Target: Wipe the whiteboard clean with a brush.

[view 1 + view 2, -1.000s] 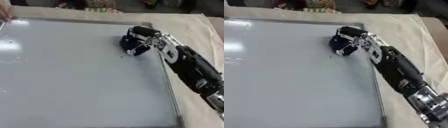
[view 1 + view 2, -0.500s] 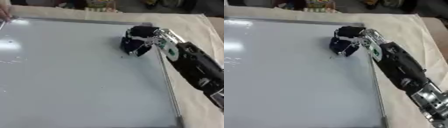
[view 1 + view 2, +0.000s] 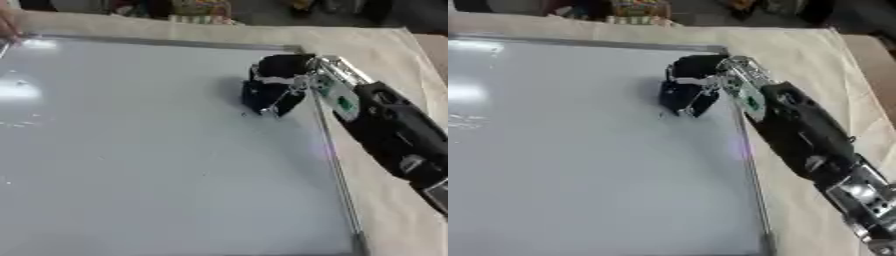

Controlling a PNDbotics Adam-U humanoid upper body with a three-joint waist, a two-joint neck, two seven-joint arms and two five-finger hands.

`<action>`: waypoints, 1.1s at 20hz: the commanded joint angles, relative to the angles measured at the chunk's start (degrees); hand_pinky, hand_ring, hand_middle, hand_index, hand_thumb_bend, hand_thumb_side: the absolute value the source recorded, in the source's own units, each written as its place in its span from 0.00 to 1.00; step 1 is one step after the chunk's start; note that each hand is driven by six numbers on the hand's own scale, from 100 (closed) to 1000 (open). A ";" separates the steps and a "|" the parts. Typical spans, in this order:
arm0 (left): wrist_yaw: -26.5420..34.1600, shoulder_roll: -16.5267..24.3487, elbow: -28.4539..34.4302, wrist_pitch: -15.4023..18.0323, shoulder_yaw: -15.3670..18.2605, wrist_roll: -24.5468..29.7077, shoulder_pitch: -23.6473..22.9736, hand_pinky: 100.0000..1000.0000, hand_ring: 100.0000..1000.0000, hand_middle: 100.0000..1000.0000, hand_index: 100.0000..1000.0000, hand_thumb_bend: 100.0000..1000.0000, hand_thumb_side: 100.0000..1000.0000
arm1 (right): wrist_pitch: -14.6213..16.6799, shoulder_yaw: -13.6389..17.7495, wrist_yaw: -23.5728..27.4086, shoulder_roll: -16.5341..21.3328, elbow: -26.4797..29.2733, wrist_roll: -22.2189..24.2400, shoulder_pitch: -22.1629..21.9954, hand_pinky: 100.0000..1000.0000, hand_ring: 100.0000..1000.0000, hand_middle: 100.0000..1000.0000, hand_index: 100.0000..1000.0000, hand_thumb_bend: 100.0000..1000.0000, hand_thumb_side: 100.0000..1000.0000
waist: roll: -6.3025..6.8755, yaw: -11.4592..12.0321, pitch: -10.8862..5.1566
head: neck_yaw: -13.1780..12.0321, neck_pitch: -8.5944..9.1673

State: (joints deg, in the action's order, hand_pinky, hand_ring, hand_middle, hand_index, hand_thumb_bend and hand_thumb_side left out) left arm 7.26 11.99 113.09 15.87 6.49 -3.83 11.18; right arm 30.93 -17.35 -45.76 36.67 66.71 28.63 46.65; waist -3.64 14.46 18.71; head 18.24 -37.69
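Right hand (image 3: 282,75): fingers curled down around a dark brush.
Brush (image 3: 267,99): under the hand, touching the board.
Whiteboard (image 3: 131,150): large, white, silver-framed, spreading left of the hand on the cloth-covered table (image 3: 385,210).
Marks (image 3: 465,120): faint, far left of the hand.

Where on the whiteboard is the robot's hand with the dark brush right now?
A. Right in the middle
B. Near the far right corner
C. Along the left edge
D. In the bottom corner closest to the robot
B: the right hand, fingers curled round the dark brush, sits by the whiteboard frame's far right corner, close to the right edge.
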 commanded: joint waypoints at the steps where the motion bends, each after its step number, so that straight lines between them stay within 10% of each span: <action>1: -0.07 0.51 0.94 0.15 0.10 0.11 0.45 0.31 0.35 0.37 0.43 0.00 0.90 | -0.24 -1.56 0.40 0.52 -0.69 1.45 -0.97 0.37 0.37 0.09 0.27 0.00 0.00 | 0.51 -0.02 -0.51 | 0.05 0.35; 22: 0.06 0.49 0.92 -0.02 0.15 0.01 0.51 0.31 0.35 0.37 0.43 0.00 0.90 | -1.75 -4.38 6.36 -0.26 4.72 7.45 -2.17 0.36 0.35 0.08 0.27 0.00 0.00 | 0.44 -0.18 -0.83 | -0.01 0.46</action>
State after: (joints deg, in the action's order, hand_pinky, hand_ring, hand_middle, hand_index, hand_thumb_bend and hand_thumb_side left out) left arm 7.32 11.99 113.09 15.86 6.49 -3.84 11.18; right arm 28.92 -19.85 -39.68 36.65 71.26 34.91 45.34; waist -3.58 14.15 18.55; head 18.25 -37.69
